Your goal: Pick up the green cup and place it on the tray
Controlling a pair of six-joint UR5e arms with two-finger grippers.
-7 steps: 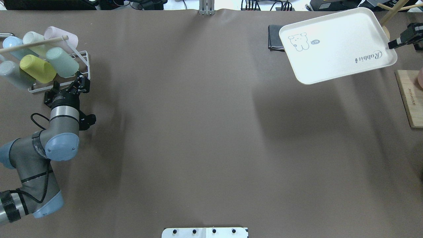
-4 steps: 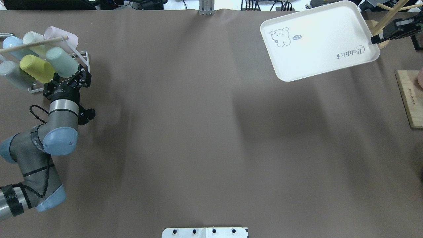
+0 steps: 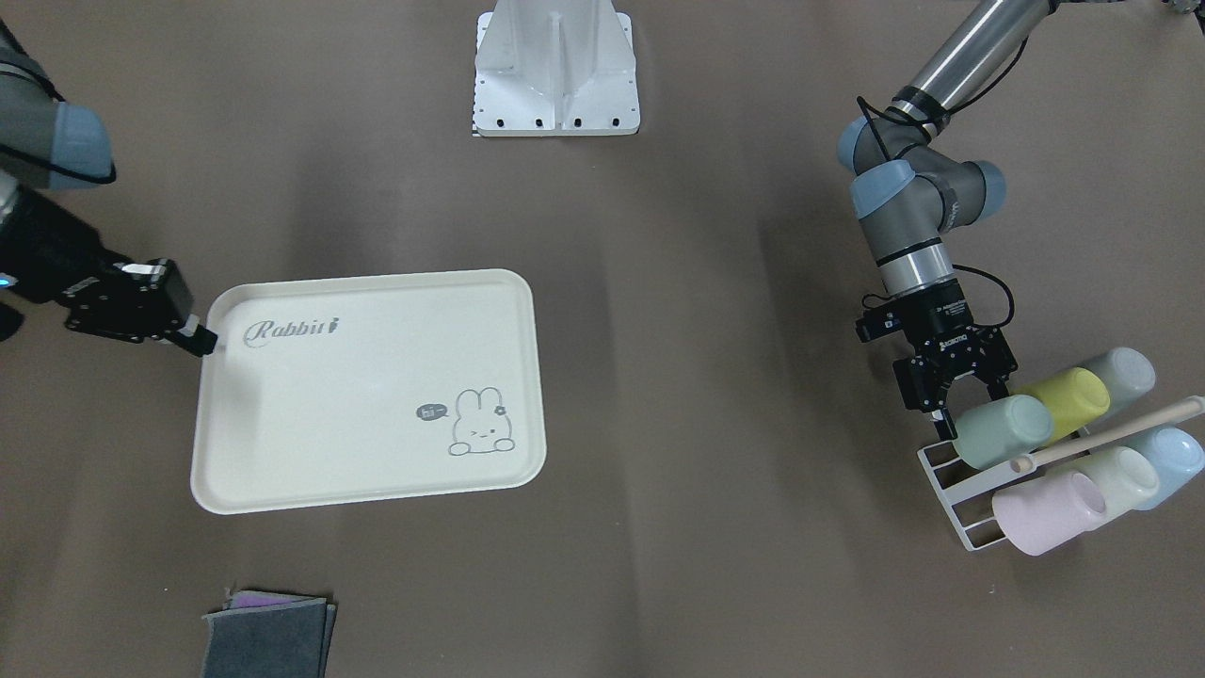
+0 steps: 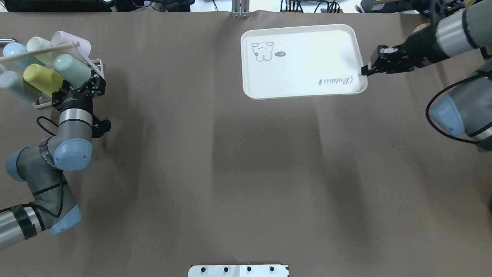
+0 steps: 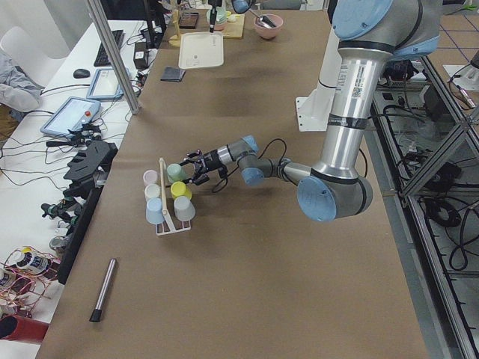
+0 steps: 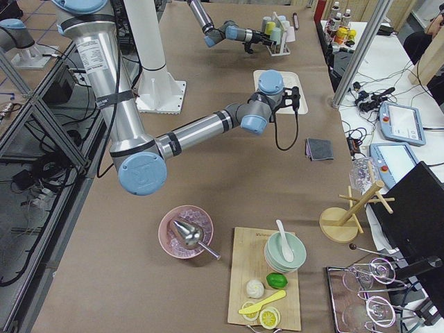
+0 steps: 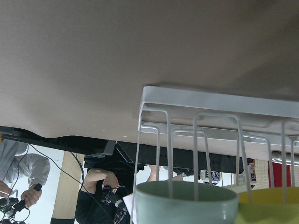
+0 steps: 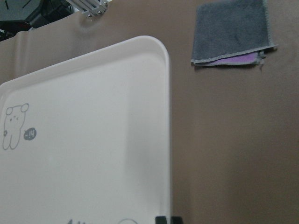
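L gripper point(image 3: 962, 400) spread wide, at green cup's point(image 3: 1003, 431) end in rack point(image 3: 944, 468). R gripper point(image 3: 202, 341) clamped on tray's point(image 3: 329, 414) short edge; tray well apart from rack.

A white wire rack point(image 3: 944, 468) stands just ahead of the left gripper point(image 3: 960, 394). It holds a yellow cup point(image 3: 1068, 395), a pink cup point(image 3: 1045, 513) and a pale blue cup point(image 3: 1167, 461) upside down. A wooden rod point(image 3: 1111, 435) crosses them. A folded grey cloth point(image 3: 268, 636) lies on the brown surface point(image 3: 715, 471), well apart from the right gripper point(image 3: 200, 339).
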